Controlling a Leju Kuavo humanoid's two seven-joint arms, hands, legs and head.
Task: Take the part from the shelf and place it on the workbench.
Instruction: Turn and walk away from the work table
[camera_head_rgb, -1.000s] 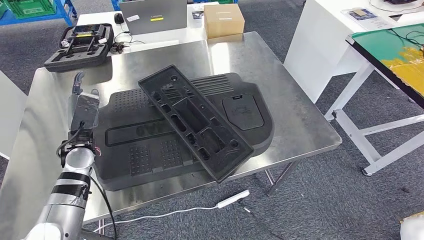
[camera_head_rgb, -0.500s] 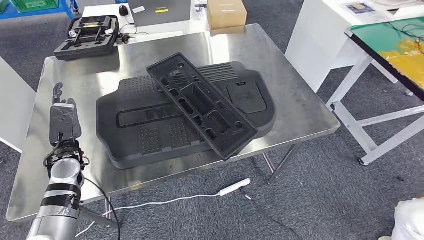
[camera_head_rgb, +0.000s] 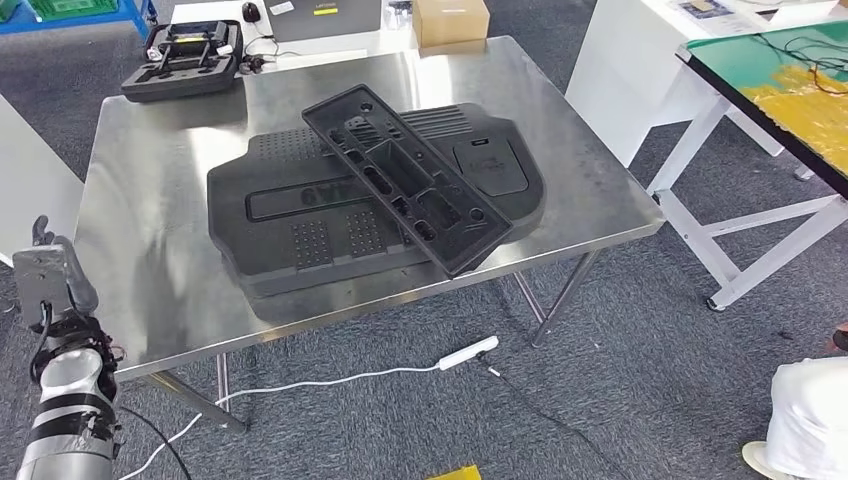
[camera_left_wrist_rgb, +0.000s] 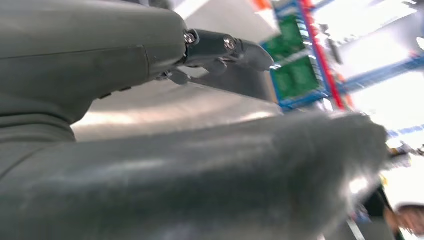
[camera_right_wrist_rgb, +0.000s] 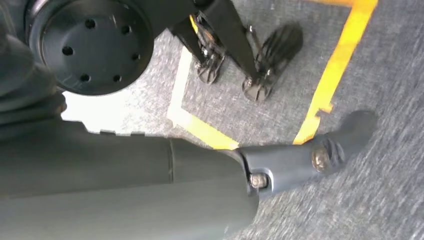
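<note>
A long black tray-shaped part (camera_head_rgb: 405, 180) lies slantwise on top of a larger black ribbed panel (camera_head_rgb: 300, 230) on the steel workbench (camera_head_rgb: 150, 200). My left hand (camera_head_rgb: 45, 275) is raised beside the bench's near left corner, off the tabletop, fingers up and holding nothing. The left wrist view shows that hand (camera_left_wrist_rgb: 200, 150) up close, blurred, with the steel surface behind it. My right hand (camera_right_wrist_rgb: 200, 185) hangs over grey carpet with its fingers stretched out and nothing in them.
A black case (camera_head_rgb: 185, 55) and a cardboard box (camera_head_rgb: 450, 18) stand at the bench's far edge. A white table (camera_head_rgb: 680, 60) and a green-topped table (camera_head_rgb: 790, 80) stand to the right. A power strip (camera_head_rgb: 468, 352) lies on the floor. A person in white (camera_head_rgb: 805, 425) is at bottom right.
The whole picture has shifted, so the camera has moved back from the bench. My left hand has come off the tabletop and now sits lower, beside the bench's left corner.
</note>
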